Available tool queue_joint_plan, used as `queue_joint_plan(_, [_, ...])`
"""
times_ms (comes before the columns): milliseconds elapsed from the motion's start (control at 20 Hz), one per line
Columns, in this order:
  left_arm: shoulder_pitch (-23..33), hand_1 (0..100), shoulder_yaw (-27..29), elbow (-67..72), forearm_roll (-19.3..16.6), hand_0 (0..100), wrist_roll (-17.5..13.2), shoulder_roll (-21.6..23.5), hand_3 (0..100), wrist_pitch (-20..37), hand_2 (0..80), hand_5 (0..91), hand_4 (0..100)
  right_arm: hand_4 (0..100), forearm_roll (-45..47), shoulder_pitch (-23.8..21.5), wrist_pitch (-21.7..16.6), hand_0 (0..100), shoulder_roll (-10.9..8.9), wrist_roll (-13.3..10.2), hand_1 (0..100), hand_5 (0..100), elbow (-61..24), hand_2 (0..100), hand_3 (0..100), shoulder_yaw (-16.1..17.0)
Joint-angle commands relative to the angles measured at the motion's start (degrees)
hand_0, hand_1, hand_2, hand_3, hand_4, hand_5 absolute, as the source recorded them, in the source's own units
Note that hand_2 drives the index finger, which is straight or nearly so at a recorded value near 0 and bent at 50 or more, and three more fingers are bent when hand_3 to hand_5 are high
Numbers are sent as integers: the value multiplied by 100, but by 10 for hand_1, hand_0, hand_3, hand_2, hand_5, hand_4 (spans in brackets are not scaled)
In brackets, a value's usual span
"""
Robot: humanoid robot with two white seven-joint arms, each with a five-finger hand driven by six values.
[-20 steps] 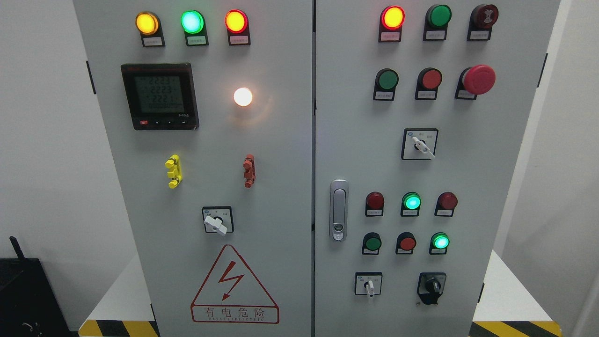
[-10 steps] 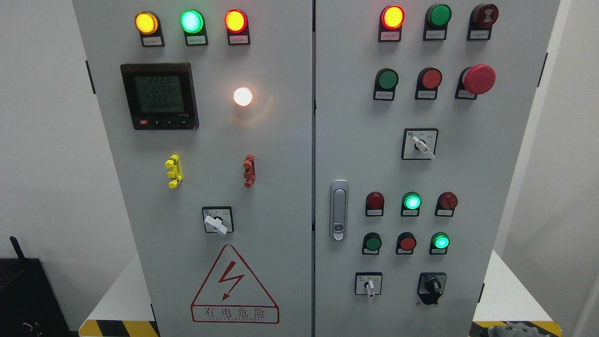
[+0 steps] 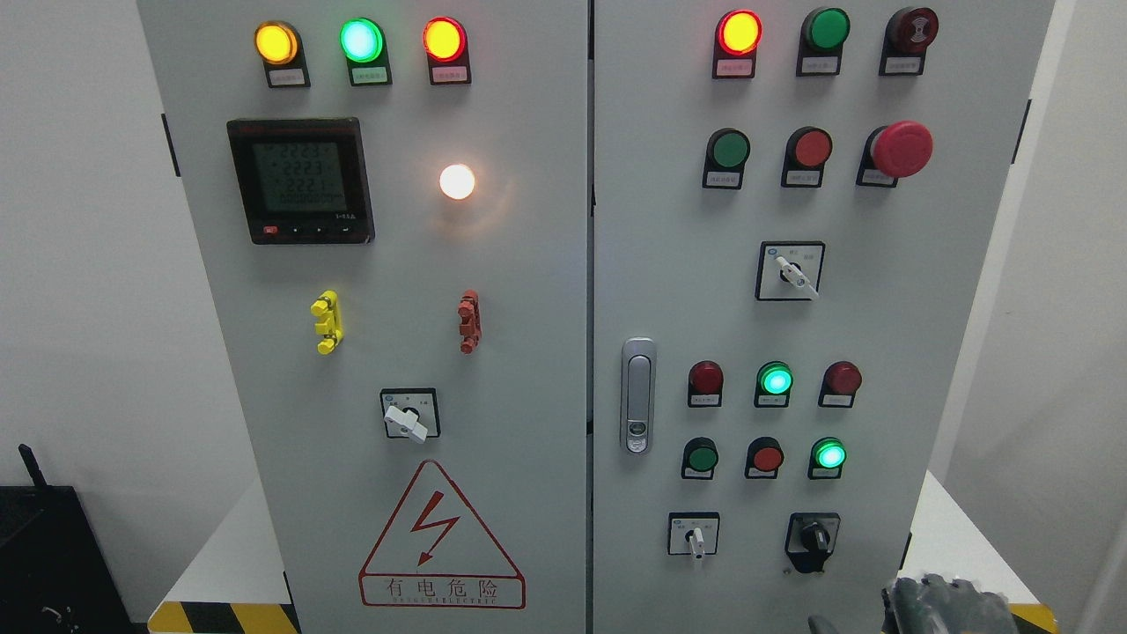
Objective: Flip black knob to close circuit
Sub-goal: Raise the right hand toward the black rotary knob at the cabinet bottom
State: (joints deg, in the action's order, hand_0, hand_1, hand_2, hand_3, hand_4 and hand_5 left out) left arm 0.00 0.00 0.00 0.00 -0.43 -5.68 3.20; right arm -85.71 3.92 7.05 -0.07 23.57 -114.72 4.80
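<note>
Black knob (image 3: pixel 812 537) untouched; right hand (image 3: pixel 946 603) at its 4 o'clock, finger state unclear. Approach square, pinch the grip, twist cleanly.

- Only a small part of the robot shows: the dark, black-grey right hand (image 3: pixel 946 604) at the bottom edge, right of the middle.
- Its surface looks bumpy and ridged, with a textured, rubbery finish.
- Lighter grey highlights run across the rounded top.
- Cables, screws and markings cannot be made out.
</note>
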Motion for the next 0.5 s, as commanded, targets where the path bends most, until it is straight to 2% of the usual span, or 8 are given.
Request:
queue_joint_plan(0, [193,0,62,-193,44,0,-1,-3,50,-4,0,0,27,811,-174,92,156,0,78,-10,0,840,283,901,1000,-594])
queue_joint_plan(450, [193,0,62,-193,44,0,-1,-3,50,-12,0,0,27,808,-157,372,437,0,69,-63,0,837,915,907,1000,-594])
